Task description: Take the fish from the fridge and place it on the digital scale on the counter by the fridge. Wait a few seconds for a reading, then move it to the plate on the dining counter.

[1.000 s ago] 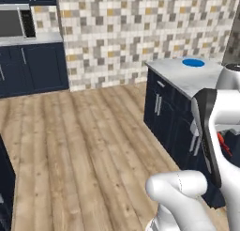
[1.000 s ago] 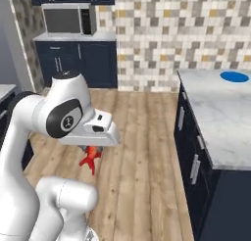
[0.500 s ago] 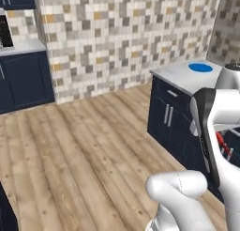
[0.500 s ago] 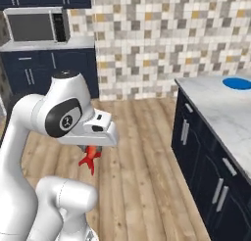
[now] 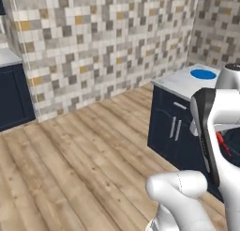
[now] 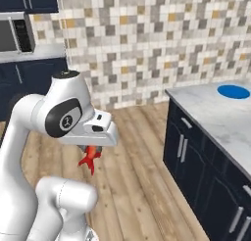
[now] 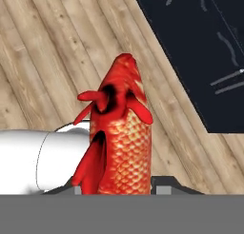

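Gripper [image 6: 91, 150] clamped on fish [image 7: 121, 142], carried above wood floor [image 5: 70, 169] | plate [image 6: 233, 91] on dining counter [image 6: 215, 118] bare | left, apparently: final placement on plate

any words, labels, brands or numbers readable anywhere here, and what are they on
None can be read.
The round badge on the arm's joint bears a small symbol, not letters.
The microwave, plate, dining counter and fish carry no text or numbers.
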You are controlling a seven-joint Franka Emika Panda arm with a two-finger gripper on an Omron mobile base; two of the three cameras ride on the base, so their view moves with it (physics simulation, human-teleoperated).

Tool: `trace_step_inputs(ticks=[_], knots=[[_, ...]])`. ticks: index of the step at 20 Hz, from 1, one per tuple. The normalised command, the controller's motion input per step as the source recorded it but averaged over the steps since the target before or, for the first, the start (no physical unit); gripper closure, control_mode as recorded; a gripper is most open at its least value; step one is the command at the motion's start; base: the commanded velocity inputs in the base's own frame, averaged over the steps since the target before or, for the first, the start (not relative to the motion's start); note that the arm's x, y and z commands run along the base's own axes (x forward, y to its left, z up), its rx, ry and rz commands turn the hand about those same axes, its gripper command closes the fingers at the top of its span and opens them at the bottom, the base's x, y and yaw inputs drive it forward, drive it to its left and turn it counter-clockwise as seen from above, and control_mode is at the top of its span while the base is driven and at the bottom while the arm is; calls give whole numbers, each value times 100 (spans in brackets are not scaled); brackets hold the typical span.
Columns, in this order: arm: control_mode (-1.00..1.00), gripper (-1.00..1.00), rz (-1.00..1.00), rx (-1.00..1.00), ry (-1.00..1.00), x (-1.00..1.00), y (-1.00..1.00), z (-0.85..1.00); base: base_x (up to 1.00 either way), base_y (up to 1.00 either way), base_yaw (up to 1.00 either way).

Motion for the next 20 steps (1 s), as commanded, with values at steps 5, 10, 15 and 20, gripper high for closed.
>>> trace_step_inputs(ticks=[5,10,15,20], knots=[[100,100,0,0,0,0,0,0,100,71,-37],[100,100,0,0,0,0,0,0,100,66,-40],[100,100,0,0,0,0,0,0,100,66,-41],[100,100,0,0,0,0,0,0,100,66,-42]])
